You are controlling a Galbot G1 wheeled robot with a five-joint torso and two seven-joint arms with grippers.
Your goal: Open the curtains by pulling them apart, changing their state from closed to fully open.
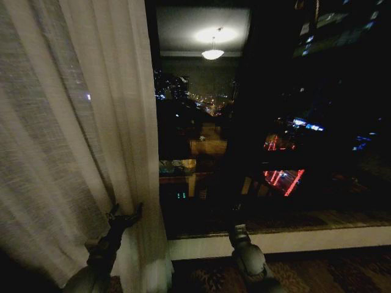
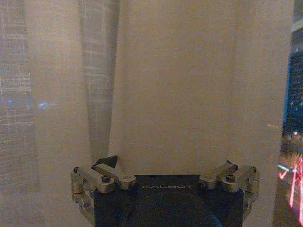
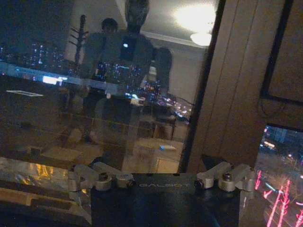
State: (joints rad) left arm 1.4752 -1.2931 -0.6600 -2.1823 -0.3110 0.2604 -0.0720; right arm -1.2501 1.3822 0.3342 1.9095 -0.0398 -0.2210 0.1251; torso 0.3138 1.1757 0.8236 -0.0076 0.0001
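the curtains [image 1: 73, 134] are seen gathered on the left side of the window [image 1: 275, 122], hanging in pleats down to the floor, with their inner edge running down just left of the middle of the head view. the rest of the pane is left uncovered, and city lights and a reflected ceiling lamp [image 1: 212, 54] are shown in the dark glass. the left gripper [image 1: 125, 215] is held low against the curtain fabric near its inner edge, close to the white sill [image 1: 281, 242]. in the left wrist view its fingers [image 2: 105, 169] are spread wide, with the cream fabric [image 2: 180, 94] lying right in front of them and nothing pinched between them. the right gripper [image 3: 161, 177] is raised just above the sill in front of the bare glass, well apart from the curtains. in the right wrist view its fingers [image 3: 97, 174] are likewise spread apart and nothing is held. a brown wooden window frame [image 3: 232, 85] is seen beside the glass in that view.
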